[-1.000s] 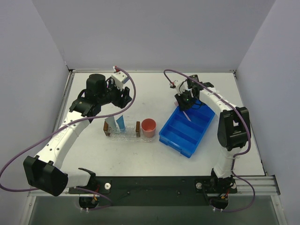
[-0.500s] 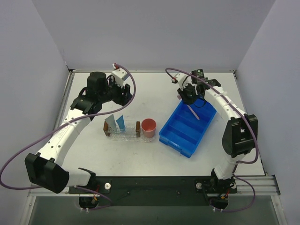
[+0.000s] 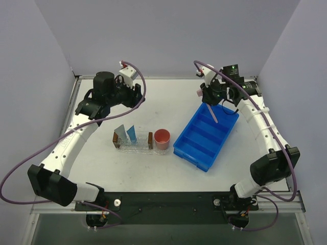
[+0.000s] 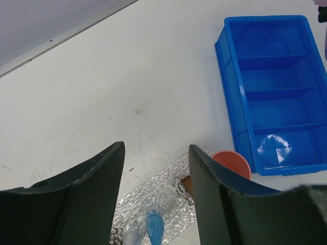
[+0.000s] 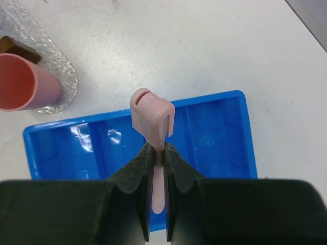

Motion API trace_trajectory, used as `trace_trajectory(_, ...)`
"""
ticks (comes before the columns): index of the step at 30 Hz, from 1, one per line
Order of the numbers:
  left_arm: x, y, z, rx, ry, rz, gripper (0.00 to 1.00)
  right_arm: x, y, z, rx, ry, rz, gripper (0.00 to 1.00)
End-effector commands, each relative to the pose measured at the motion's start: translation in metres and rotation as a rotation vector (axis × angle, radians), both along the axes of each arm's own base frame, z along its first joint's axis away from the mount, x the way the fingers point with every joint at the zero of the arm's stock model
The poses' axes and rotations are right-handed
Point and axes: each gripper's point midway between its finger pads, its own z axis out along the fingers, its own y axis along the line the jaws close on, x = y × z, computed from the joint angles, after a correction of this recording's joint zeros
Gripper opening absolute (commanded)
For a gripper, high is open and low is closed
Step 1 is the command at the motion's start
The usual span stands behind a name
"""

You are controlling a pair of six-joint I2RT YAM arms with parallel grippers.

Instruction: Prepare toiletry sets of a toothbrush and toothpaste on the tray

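Note:
My right gripper (image 3: 209,98) is shut on the pink toothbrush (image 3: 213,114) and holds it in the air over the far end of the blue bin (image 3: 204,138). In the right wrist view the toothbrush head (image 5: 152,115) sticks out past the closed gripper (image 5: 159,152), its handle between the pads. The clear bumpy tray (image 3: 137,148) lies left of centre. On it stand a whitish-grey toothpaste tube (image 3: 120,135) and a light blue one (image 3: 132,133). My left gripper (image 3: 135,96) is open and empty, raised behind the tray; its wrist view shows the gripper (image 4: 156,149), the tray (image 4: 163,191) and the blue tube (image 4: 155,228).
A pink cup (image 3: 162,139) stands at the tray's right end, next to a small brown holder (image 3: 150,139); another brown piece (image 3: 116,141) is at the left end. The bin's compartments (image 4: 276,102) look empty. Grey walls close in the table at the back and sides.
My right gripper has lifted the toothbrush out of the blue bin and moved up and back-right with it. My left gripper has drawn back a little from the tray.

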Motion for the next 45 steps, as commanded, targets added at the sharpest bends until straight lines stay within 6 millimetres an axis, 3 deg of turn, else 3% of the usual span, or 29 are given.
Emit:
trace_trajectory(1,-0.007,0.005,0.029,-0.011,-0.016,0.012,0.63,-0.038,0.01,0.032,0.104,0.014,0.036,0.04)
trace_trajectory(9,-0.039,0.016,0.071,-0.056,-0.065,0.004,0.63,-0.078,0.025,0.073,0.25,-0.019,0.083,0.04)
trace_trajectory(11,-0.053,0.009,0.09,-0.126,-0.083,-0.051,0.63,-0.09,0.029,0.082,0.272,-0.034,0.104,0.04)
trace_trajectory(14,-0.067,0.003,0.104,-0.153,-0.09,-0.125,0.63,-0.107,0.039,0.09,0.311,-0.04,0.164,0.04)
trace_trajectory(21,-0.1,-0.031,0.101,-0.29,-0.013,-0.379,0.63,-0.134,0.064,0.098,0.372,-0.037,0.293,0.04)
trace_trajectory(27,-0.113,-0.054,0.12,-0.436,-0.026,-0.52,0.64,-0.139,0.093,0.091,0.386,-0.062,0.336,0.04)
trace_trajectory(31,-0.119,-0.064,0.132,-0.498,-0.043,-0.565,0.66,-0.129,0.102,0.083,0.382,-0.058,0.315,0.05)
trace_trajectory(36,-0.115,-0.08,0.126,-0.522,0.0,-0.57,0.75,-0.115,0.109,0.077,0.348,-0.101,0.282,0.05)
trace_trajectory(45,-0.104,-0.105,0.113,-0.475,0.01,-0.531,0.83,-0.117,0.128,0.079,0.321,-0.11,0.298,0.05)
